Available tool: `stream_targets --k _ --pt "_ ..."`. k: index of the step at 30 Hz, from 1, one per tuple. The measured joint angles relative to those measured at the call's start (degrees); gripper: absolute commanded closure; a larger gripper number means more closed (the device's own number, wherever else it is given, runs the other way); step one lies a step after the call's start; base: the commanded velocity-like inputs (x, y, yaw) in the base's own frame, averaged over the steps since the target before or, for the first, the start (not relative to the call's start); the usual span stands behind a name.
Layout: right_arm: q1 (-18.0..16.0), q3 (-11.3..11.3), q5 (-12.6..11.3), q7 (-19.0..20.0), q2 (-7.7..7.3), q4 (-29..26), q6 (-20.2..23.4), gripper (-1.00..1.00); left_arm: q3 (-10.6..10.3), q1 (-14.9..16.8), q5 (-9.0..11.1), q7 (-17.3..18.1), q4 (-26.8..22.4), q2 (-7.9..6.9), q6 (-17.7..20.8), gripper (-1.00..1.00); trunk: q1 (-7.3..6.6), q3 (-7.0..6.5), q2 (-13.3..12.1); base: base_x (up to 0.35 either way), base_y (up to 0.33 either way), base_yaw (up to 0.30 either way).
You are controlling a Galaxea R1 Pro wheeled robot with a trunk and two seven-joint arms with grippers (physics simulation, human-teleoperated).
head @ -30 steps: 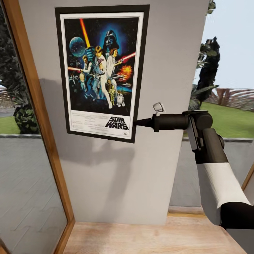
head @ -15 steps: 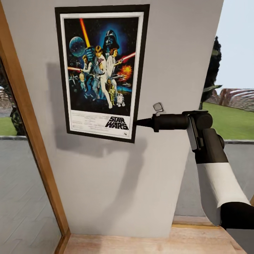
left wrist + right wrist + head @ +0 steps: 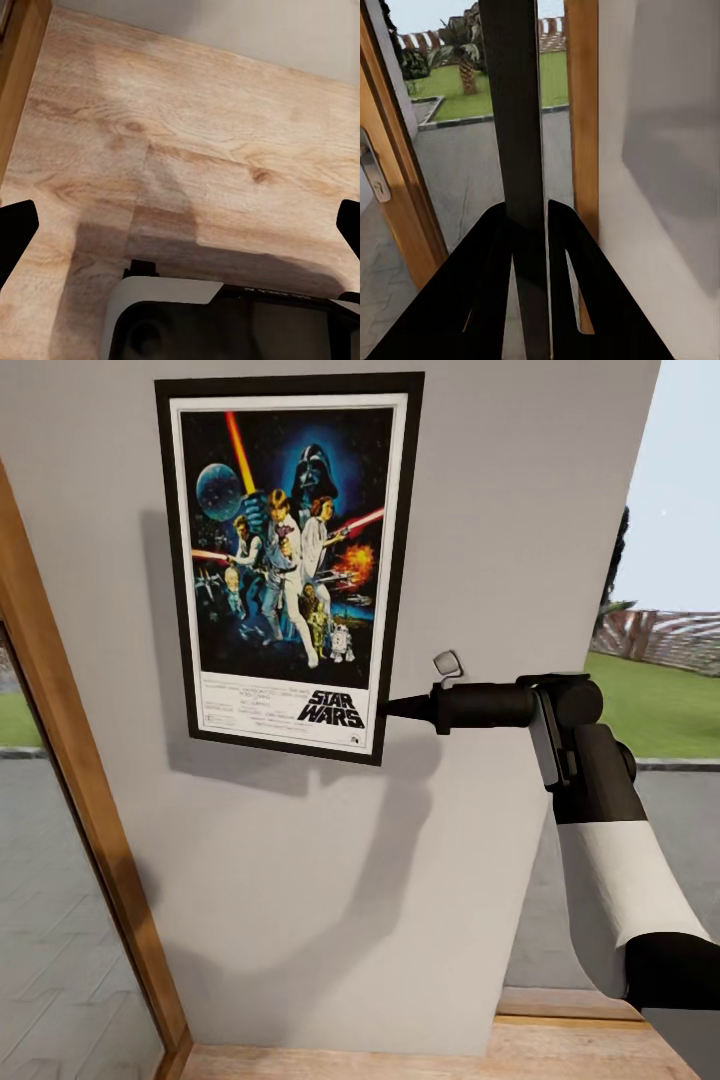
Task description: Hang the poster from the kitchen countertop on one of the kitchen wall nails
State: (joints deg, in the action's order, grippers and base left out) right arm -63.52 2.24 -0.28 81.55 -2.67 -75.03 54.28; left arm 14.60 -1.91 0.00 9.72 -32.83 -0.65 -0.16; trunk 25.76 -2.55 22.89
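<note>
Black-framed Star Wars poster in front of grey wall, right gripper pinching its 4 o'clock edge, left gripper wide apart over wooden floor.

A pale wooden floor runs along the foot of the grey wall. In the left wrist view, shadow falls across its bare boards.
</note>
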Motion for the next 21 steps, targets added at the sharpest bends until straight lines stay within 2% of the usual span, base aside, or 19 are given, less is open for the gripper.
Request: stream_targets --k 7,15,21 --pt "0.0 0.0 0.0 0.0 -0.02 0.0 0.0 1.0 0.0 0.0 0.0 0.0 0.0 0.0 0.0 -1.0 0.0 0.0 0.0 0.002 0.0 0.0" --pt "0.0 0.0 0.0 0.0 -0.02 0.0 0.0 1.0 0.0 0.0 0.0 0.0 0.0 0.0 0.0 -1.0 -0.03 0.0 0.0 0.262 0.0 0.0" --pt "0.0 0.0 0.0 0.0 0.04 0.0 0.0 1.0 0.0 0.0 0.0 0.0 -0.1 0.0 0.0 -1.0 0.0 0.0 0.0 0.09 0.0 0.0"
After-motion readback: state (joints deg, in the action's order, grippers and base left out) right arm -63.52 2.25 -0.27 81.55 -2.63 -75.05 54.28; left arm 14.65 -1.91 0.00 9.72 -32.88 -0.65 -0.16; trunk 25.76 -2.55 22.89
